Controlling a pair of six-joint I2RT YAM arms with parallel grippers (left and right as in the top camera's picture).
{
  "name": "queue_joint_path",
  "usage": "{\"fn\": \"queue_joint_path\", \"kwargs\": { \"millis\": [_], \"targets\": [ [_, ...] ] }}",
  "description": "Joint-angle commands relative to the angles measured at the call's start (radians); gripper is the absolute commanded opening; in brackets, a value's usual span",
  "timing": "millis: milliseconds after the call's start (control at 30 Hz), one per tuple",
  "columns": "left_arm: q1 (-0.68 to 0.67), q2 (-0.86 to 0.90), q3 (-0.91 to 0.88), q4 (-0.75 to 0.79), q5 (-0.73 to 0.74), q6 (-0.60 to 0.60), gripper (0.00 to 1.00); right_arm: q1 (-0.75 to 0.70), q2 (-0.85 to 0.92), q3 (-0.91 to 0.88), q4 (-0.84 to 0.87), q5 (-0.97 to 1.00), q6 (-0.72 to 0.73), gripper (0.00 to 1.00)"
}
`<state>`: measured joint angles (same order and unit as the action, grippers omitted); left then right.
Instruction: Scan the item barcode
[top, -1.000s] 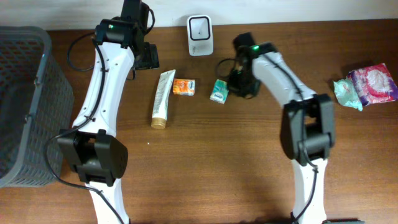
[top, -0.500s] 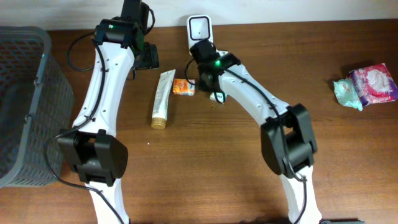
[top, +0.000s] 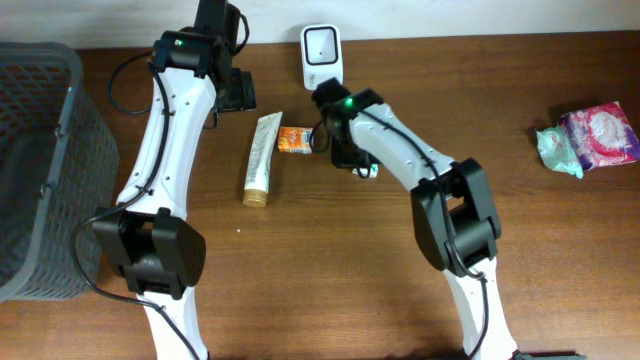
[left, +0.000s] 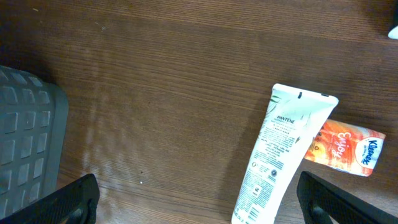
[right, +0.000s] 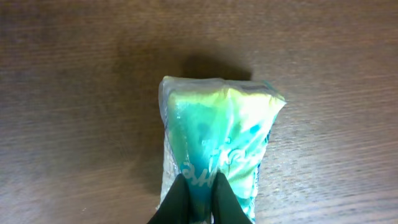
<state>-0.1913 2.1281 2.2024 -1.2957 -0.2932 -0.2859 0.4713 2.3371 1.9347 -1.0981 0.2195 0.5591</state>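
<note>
In the right wrist view, the soft green plastic-wrapped pack (right: 214, 134) runs off the bottom edge at its near end, and its print is too blurred to read. From overhead it is almost wholly hidden beneath the right claw (right: 199, 177). The left edge cuts the grey mesh basket (top: 40, 150). In the left wrist view, the bottom edge cuts off the white plastic tube (left: 280, 162).

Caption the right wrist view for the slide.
Jaws of the right gripper shut on the near end of a green tissue pack, with the wooden table behind it.
</note>
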Motion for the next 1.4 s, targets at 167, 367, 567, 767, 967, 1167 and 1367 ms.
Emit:
{"fn": "queue_joint_path", "kwargs": {
  "millis": [167, 367, 567, 767, 967, 1167, 1367],
  "targets": [
    [-0.004, -0.011, 0.001, 0.001, -0.010, -0.013, 0.99, -0.362, -0.034, 0.069, -0.101, -1.057, -0.572, 0.04],
    [-0.004, -0.011, 0.001, 0.001, -0.010, -0.013, 0.99, -0.553, -0.034, -0.212, -0.090, -0.937, -0.559, 0.13],
    [-0.004, -0.011, 0.001, 0.001, -0.010, -0.013, 0.99, -0.653, -0.040, 0.003, -0.362, -0.772, -0.562, 0.40],
    [-0.004, -0.011, 0.001, 0.001, -0.010, -0.013, 0.99, -0.496, -0.040, -0.012, -0.213, -0.618, -0.448, 0.63],
    [-0.004, -0.011, 0.001, 0.001, -0.010, -0.013, 0.99, -0.403, -0.012, -0.012, -0.166, -0.599, -0.442, 0.57],
    [-0.004, -0.011, 0.001, 0.001, -0.010, -0.013, 0.99, -0.379, 0.043, -0.017, -0.159, -0.587, -0.438, 0.47],
    [-0.004, -0.011, 0.001, 0.001, -0.010, -0.013, 0.99, -0.386, 0.042, -0.016, -0.166, -0.813, -0.506, 0.04]
  ]
}}
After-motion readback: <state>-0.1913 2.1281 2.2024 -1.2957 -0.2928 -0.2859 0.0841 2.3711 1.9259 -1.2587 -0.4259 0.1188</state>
